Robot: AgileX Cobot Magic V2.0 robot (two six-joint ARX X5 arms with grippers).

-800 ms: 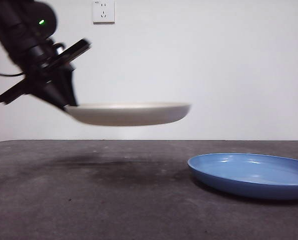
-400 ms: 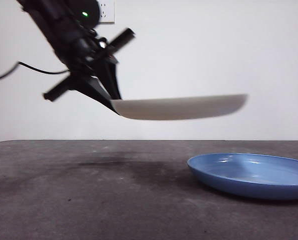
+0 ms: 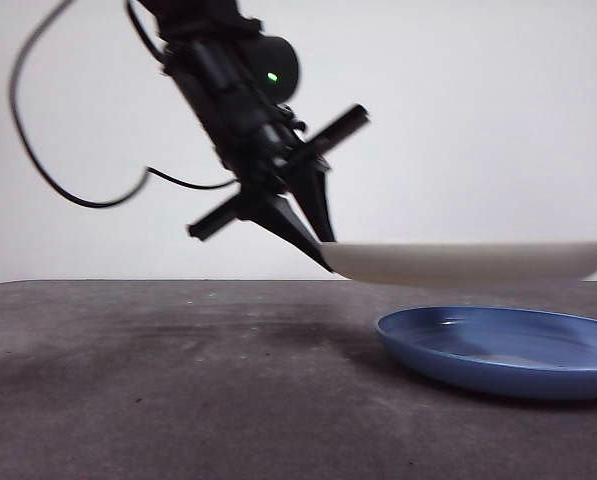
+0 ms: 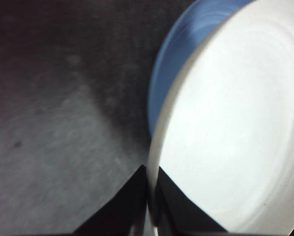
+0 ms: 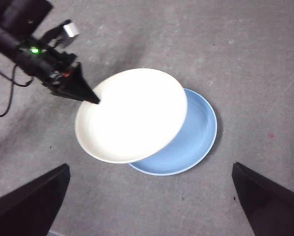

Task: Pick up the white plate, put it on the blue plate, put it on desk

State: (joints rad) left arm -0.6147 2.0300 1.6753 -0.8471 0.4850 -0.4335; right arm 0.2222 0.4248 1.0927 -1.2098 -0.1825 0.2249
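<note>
White plate point(image 3: 468, 263) held level above blue plate point(image 3: 508, 350), not touching.
Left pincer point(image 3: 323, 255) clenched on its rim; right pincer point(image 5: 151, 206) spread wide, empty.

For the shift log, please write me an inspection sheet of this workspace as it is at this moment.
Surface: desk dark grey, mottled.
Job's things: white plate held in the air, partly over the blue plate, which lies on the desk.
Clutter: nothing seen.
Grippers: left gripper shut on the white plate's rim; right gripper open, high above, holding nothing.
Cables: black cable loops from the left arm.
Surroundings: plain white wall.
</note>
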